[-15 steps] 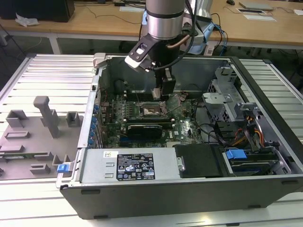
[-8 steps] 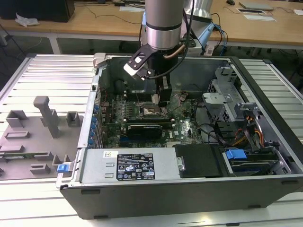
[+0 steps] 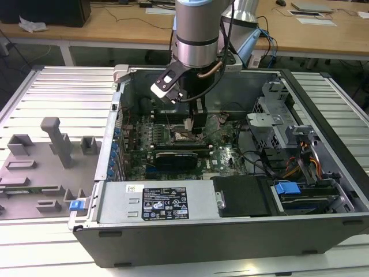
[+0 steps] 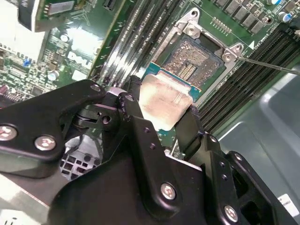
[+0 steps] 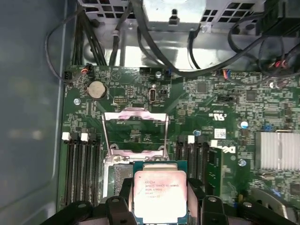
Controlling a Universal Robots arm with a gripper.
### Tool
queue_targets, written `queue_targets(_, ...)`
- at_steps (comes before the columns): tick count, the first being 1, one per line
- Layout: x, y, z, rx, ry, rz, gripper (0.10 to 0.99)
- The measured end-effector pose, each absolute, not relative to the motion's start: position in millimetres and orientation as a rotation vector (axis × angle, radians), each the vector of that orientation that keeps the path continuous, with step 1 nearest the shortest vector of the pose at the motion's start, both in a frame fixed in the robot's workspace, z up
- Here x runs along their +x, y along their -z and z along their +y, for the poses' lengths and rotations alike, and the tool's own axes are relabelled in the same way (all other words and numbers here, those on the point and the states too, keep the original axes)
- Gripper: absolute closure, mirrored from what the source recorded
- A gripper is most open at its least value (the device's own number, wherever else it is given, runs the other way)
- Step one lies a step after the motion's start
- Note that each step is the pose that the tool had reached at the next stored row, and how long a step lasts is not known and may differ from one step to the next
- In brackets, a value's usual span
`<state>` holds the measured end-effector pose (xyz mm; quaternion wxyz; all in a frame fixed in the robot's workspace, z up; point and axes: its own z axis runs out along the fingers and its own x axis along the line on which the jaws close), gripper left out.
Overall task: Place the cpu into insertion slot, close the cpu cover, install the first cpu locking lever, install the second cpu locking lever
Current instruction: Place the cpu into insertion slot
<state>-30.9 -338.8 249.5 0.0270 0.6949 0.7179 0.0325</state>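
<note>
The fingers (image 4: 136, 122) of the gripper (image 4: 162, 107) were clenched on the cpu (image 5: 160, 194), poised over the right edge of the insertion slot (image 4: 192, 61), which lay at about eight o'clock of them in the exterior view. Beyond, the cpu cover (image 5: 135, 116) stood open. Dropped off-centre, the chip might bend pins, I reckoned.

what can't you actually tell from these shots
- Whether the cpu touches the insertion slot: in the first wrist view the cpu covers much of the slot.
- The cpu's side edges: in the second wrist view the gripper covers them.
- The insertion slot's detail in the exterior view: too small, and partly behind the gripper.
</note>
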Motion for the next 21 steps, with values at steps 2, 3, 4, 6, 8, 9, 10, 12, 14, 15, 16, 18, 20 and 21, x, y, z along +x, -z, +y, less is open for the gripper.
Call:
queue_targets(2, -33, -246, -334, 2.146, -0.101, 2.217, 0.545)
queue_targets(3, -34, -244, -332, 2.146, -0.101, 2.217, 0.545)
queue_targets(4, -35, -243, -331, 2.146, -0.1, 2.217, 0.545)
queue_targets(6, -36, -241, -328, 2.146, -0.101, 2.217, 0.545)
queue_targets(8, -38, -238, -327, 2.146, -0.101, 2.217, 0.545)
queue_targets(9, -38, -237, -326, 2.146, -0.101, 2.217, 0.545)
queue_targets(10, -39, -236, -326, 2.146, -0.101, 2.217, 0.545)
queue_targets(12, -41, -232, -324, 2.146, -0.1, 2.217, 0.545)
queue_targets(14, -43, -229, -323, 2.146, -0.101, 2.217, 0.545)
queue_targets(15, -44, -227, -322, 2.146, -0.101, 2.217, 0.545)
queue_targets(16, -44, -226, -322, 2.146, -0.101, 2.217, 0.545)
queue_targets(18, -46, -222, -321, 2.146, -0.101, 2.217, 0.545)
queue_targets(20, -47, -215, -321, 2.147, -0.1, 2.218, 0.545)
queue_targets(21, -47, -213, -320, 2.147, -0.1, 2.218, 0.545)
